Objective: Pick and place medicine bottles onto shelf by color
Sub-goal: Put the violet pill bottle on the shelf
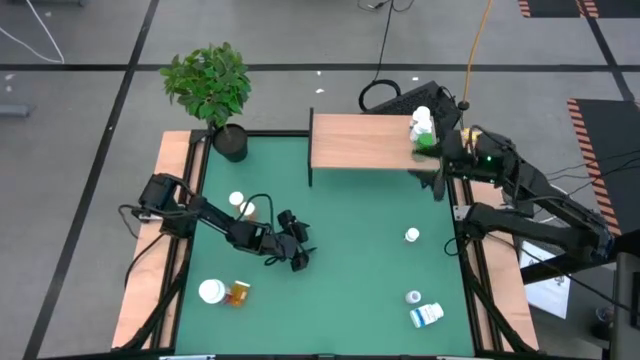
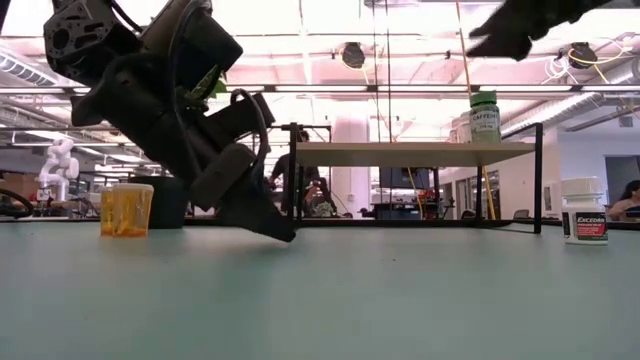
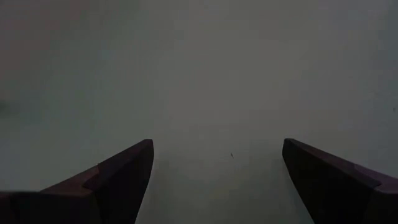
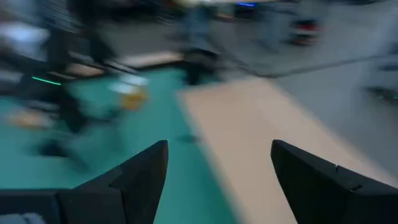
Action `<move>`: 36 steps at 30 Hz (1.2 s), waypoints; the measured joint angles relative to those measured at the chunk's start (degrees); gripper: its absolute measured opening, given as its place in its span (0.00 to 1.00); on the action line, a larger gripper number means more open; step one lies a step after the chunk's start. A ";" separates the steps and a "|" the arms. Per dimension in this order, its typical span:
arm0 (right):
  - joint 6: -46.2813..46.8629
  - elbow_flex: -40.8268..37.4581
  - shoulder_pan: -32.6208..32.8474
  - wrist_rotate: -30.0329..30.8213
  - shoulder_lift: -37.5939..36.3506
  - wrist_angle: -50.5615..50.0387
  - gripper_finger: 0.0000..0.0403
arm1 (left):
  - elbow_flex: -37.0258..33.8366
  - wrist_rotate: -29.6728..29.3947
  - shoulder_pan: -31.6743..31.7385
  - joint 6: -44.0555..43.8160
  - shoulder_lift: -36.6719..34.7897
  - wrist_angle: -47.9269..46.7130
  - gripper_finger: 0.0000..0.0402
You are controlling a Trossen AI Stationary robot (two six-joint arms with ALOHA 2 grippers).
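High view: the right gripper (image 1: 437, 180), fingers apart and empty, sits beside the green bottle (image 1: 427, 141) on the shelf (image 1: 355, 142); it should pull clear without tipping it. The left gripper (image 1: 297, 252) hovers wide over the table (image 1: 350, 290).

Setting: robotics lab, open-plan hall. Evidence: green counter (image 1: 330, 250) with wooden side rails, two dark arms mounted at its edges, cables (image 1: 385, 40) trailing over a grey tiled floor (image 1: 80, 110) marked with black lines and striped hazard tape (image 1: 585, 125). Low view shows exposed ceiling ducts (image 2: 560, 110), rows of strip lights, a white robot arm (image 2: 58, 160) on another bench, and a seated person (image 2: 630, 200) at the far side. Potted plant (image 1: 212, 85) at one counter corner.
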 joint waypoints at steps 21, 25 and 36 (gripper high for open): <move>21.07 -9.25 47.75 17.38 31.21 28.26 0.63 | 0.00 -9.22 -4.78 -11.74 -7.47 -13.98 0.90; 17.90 -11.71 48.18 17.24 34.91 34.47 0.63 | 0.00 -10.03 -5.73 -21.04 -17.51 -29.49 0.90; 8.76 -19.64 45.06 14.26 44.69 66.46 0.63 | 0.02 -17.74 -6.80 -45.07 -36.98 -65.87 0.90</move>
